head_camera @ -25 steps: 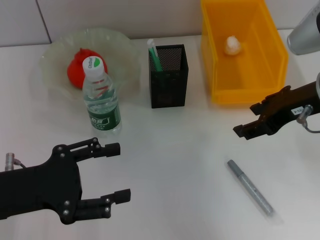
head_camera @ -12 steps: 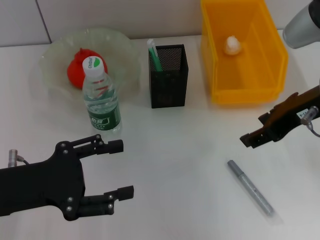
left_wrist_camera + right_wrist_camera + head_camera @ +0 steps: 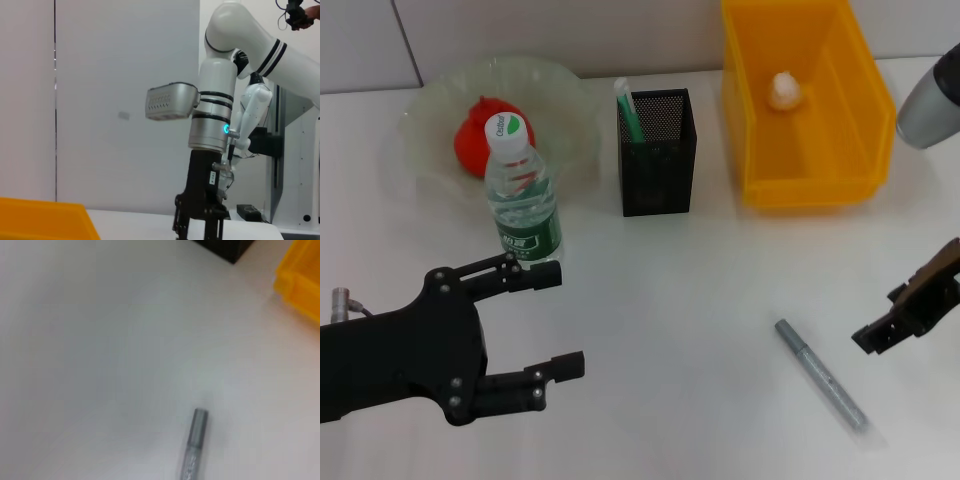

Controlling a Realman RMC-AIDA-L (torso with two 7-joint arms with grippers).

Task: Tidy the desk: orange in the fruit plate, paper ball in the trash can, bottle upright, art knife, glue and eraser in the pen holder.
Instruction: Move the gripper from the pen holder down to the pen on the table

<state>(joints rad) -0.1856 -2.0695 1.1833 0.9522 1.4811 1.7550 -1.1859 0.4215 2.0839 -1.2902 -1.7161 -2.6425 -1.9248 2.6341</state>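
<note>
Left gripper (image 3: 558, 322): nearest of all, at the near left over bare desk, its two black fingers (image 3: 525, 276) spread wide apart with nothing between them; the upper finger's tip sits just in front of the bottle's base.
Grey pen-like tool (image 3: 820, 374): lies flat on the near right of the desk (image 3: 670, 300), slanting away to the near right, nothing touching it; it may be the art knife, though I cannot tell for certain.
Right gripper (image 3: 880, 335): low at the right edge, near the grey tool's right side but apart from it; whether its fingers are parted or together I cannot tell.
Open room: a broad bare stretch of white desk runs between the two grippers, from the near edge up to the row of containers.
Bottle (image 3: 523, 195): stands upright on its base, white cap on top, just in front of the fruit plate's near rim.
Pen holder (image 3: 658, 153): mid desk, between plate and bin, apart from both; a green-and-white stick leans in its far left corner.
Fruit plate (image 3: 430, 105): far left; the orange (image 3: 478, 138) sits inside, partly hidden behind the bottle.
Trash can (image 3: 810, 170): far right, its back wall at the far edge of the desk; the paper ball (image 3: 783, 91) rests on its floor.
</note>
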